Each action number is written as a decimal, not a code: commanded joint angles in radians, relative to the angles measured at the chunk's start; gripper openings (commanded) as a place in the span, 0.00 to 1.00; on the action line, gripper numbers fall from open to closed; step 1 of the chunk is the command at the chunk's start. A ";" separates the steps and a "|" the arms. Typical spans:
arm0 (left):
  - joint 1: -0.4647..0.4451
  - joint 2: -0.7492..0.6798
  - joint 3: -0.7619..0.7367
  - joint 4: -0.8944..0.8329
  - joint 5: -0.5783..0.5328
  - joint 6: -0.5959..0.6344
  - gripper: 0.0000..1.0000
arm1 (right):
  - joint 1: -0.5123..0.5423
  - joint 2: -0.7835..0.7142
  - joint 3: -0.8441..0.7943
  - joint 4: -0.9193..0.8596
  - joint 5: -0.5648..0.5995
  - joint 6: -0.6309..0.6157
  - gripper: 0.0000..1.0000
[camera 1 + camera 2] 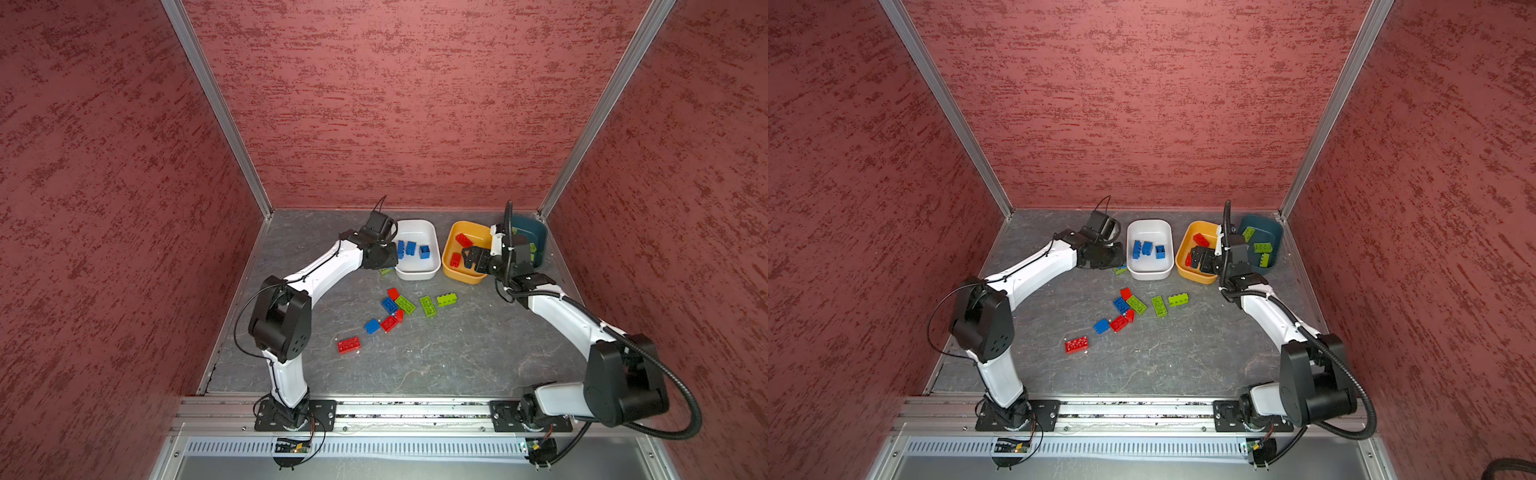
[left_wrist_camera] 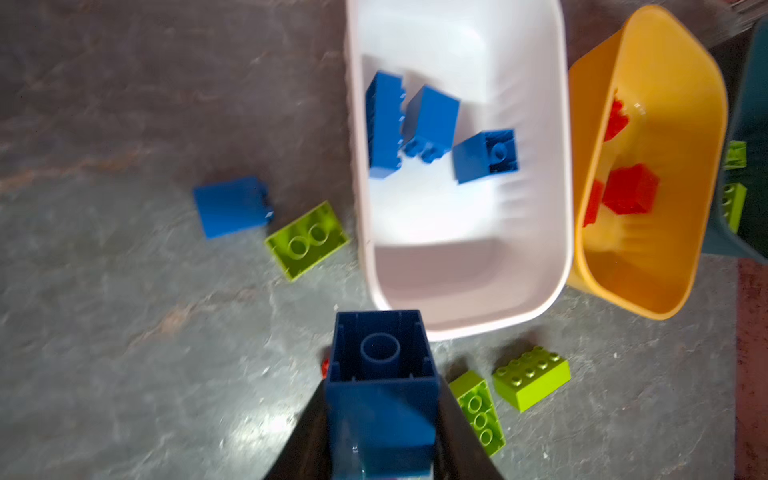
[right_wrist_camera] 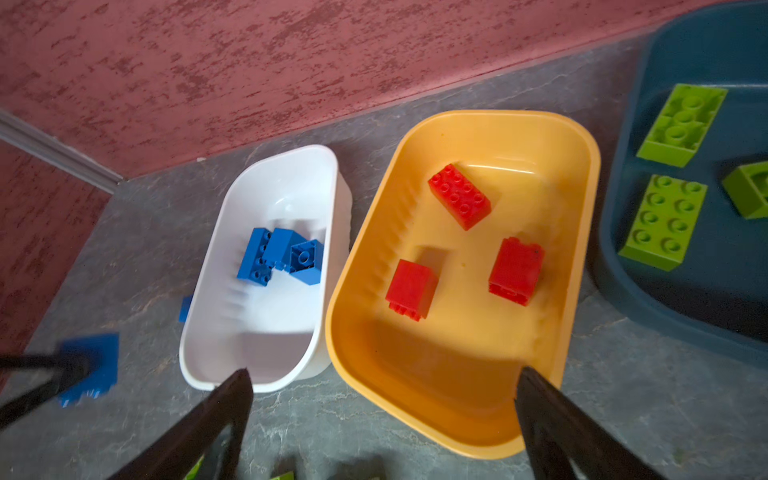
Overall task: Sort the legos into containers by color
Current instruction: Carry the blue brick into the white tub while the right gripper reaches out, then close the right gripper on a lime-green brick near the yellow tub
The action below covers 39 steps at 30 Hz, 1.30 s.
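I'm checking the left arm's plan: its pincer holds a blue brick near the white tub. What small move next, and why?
Probably carry the left pincer over the white tub and open it. It is shut on a blue brick near the tub's rim, and the three bricks inside are all blue.

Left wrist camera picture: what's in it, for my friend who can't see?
The left gripper is shut on a blue square brick, hollow side facing the camera, close to the white tub. That tub holds three blue bricks, the yellow-orange tub beside it red bricks; lime green bricks and a loose blue brick lie on the grey table.
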 commanded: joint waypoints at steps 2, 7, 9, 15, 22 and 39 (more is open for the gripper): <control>-0.005 0.129 0.159 -0.008 0.027 0.073 0.28 | 0.043 -0.051 -0.054 -0.031 -0.007 -0.092 0.99; -0.005 0.273 0.342 -0.047 0.040 0.082 0.30 | 0.077 -0.073 -0.094 -0.097 -0.047 -0.063 0.99; -0.007 0.317 0.393 -0.052 0.060 0.080 0.32 | 0.094 -0.071 -0.110 -0.114 -0.065 -0.063 0.99; -0.016 0.397 0.516 -0.082 0.101 0.110 0.62 | 0.142 -0.007 -0.102 -0.190 -0.044 -0.085 0.99; -0.040 0.328 0.495 -0.068 0.055 0.161 0.88 | 0.202 0.116 -0.042 -0.245 0.008 -0.137 0.99; 0.007 0.038 0.078 0.133 0.025 0.086 0.99 | 0.270 0.288 0.055 -0.266 0.095 -0.187 0.92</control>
